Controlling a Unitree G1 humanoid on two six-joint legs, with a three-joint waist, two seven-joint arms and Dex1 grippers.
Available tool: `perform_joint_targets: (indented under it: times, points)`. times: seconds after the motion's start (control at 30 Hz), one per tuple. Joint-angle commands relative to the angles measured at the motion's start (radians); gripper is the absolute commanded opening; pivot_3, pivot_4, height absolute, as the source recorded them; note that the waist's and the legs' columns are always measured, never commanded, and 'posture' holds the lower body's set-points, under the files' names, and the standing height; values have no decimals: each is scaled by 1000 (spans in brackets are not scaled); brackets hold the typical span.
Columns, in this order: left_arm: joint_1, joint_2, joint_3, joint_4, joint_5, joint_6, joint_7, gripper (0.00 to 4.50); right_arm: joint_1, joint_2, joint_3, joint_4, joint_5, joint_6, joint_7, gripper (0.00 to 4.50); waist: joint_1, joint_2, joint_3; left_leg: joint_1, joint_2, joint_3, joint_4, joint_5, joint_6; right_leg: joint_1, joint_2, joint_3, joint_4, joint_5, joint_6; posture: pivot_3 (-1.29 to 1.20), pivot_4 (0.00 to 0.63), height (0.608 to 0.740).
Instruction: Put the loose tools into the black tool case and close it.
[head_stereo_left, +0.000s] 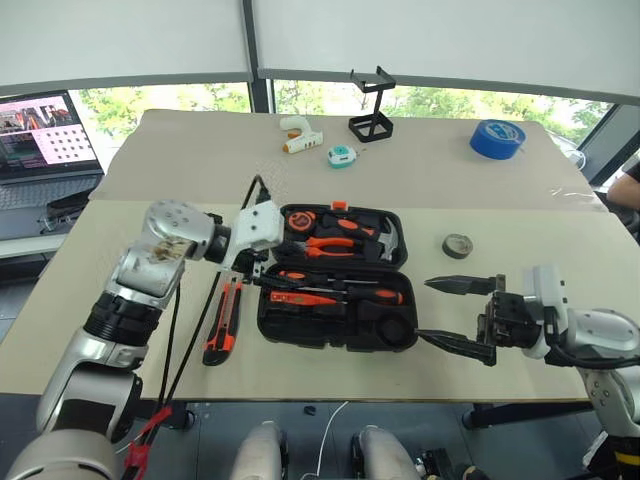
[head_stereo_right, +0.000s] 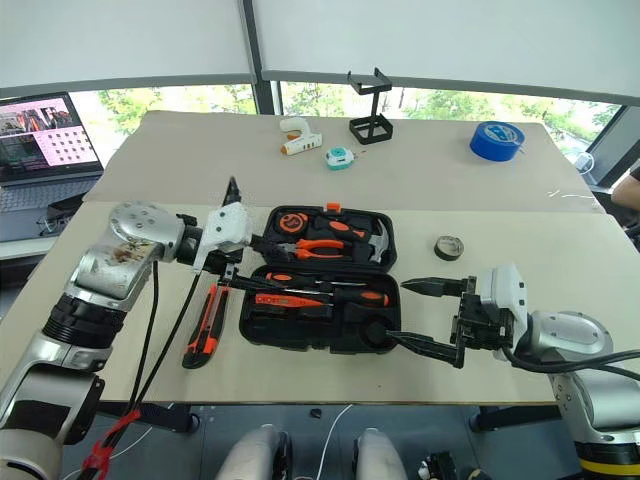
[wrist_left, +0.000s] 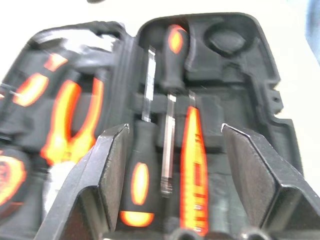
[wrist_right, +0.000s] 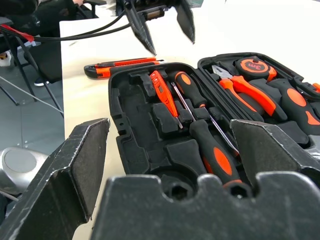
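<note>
The left tool (head_stereo_left: 258, 268) hovers released over the open black tool case (head_stereo_left: 335, 330), two screwdrivers (head_stereo_left: 340, 290) seated beneath it. The right tool (head_stereo_left: 462, 315), spread empty, waits beside the case; the utility knife (head_stereo_left: 222, 320) lies outside the left tool on the worktop (head_stereo_left: 500, 360).

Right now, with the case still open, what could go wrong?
1. The knife and grey tape roll lie on the table outside the case; closing now would leave them out.
2. The left gripper hangs open over the case's edge and could catch the lid.
3. The screwdrivers, if unseated, may block closing.
</note>
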Motion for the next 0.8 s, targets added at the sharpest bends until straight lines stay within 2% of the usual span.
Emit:
perform_joint_targets:
  times: [0.03, 0.07, 0.17, 0.23, 0.4, 0.8]
  points:
    - [57, -54, 38, 66, -54, -118, -1, 2154, -32, 6, 5, -5, 8, 4, 1, 4500, 0, 0, 0, 0, 0, 0, 0, 0, 0, 0, 0, 0, 0, 0, 0, 0, 150, 740]
    - [72, -66, 42, 83, -62, -143, -6, 1677, -34, 8, 7, -5, 7, 3, 0, 4500, 0, 0, 0, 0, 0, 0, 0, 0, 0, 0, 0, 0, 0, 0, 0, 0, 150, 740]
    - [108, -102, 62, 126, -101, -180, -18, 652, -43, 13, 12, -2, 4, 0, -3, 4500, 0, 0, 0, -1, 0, 0, 1, 0, 0, -1, 0, -1, 0, 0, 0, 0, 150, 740]
    - [123, -118, 57, 184, -76, -243, 1, 58, -48, 19, 12, 0, 3, -3, -8, 4500, 2, 0, 0, -1, 0, 1, 1, 0, 0, -1, 0, -1, 0, 0, 0, 0, 150, 740]
    - [109, -139, 27, 279, 4, -322, 59, 58, -44, 25, 14, -4, 3, -3, -14, 4500, 2, 0, 0, -1, 0, 1, 1, 0, 0, 0, 0, -1, 0, 0, 0, 0, 150, 740]
    - [124, -141, -40, 297, 89, -378, 39, 58, -34, 27, 16, -11, 8, 0, -26, 4500, 8, 1, -1, 0, -1, 1, 1, 0, 0, 1, -1, -1, 0, 1, 1, 0, 150, 740]
